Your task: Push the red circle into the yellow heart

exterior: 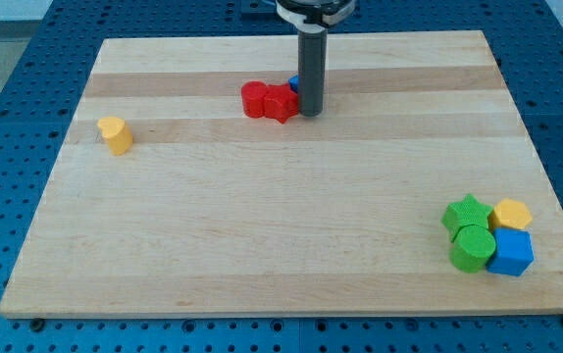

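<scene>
The red circle (255, 99) lies at the view's top centre, touching a second red block (281, 103) of angular shape on its right. The yellow heart (116, 134) sits alone near the view's left edge, well to the left of and slightly below the red circle. My tip (310, 114) rests on the board just right of the angular red block, touching or nearly touching it. A blue block (293, 85) peeks out behind the rod, mostly hidden, so its shape cannot be made out.
A cluster sits at the view's bottom right: a green star (466, 213), a green circle (472, 248), a yellow hexagon (512, 214) and a blue cube (511, 253). The wooden board (281, 226) ends at a blue perforated table.
</scene>
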`<state>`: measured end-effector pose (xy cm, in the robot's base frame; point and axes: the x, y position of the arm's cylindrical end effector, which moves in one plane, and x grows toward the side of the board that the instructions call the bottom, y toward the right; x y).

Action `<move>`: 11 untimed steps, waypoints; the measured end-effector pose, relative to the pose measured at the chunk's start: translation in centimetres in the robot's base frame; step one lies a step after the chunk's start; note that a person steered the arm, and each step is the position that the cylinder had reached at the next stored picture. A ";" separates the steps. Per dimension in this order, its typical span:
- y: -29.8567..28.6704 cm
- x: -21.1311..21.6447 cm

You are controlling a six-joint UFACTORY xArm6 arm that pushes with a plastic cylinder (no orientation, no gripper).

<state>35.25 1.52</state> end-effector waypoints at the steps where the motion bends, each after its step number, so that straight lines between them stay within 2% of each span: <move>1: -1.9 -0.3; 3: -4.9 -3.7; 5: -8.3 -4.4; 11: -16.4 -0.4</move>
<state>34.89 -14.91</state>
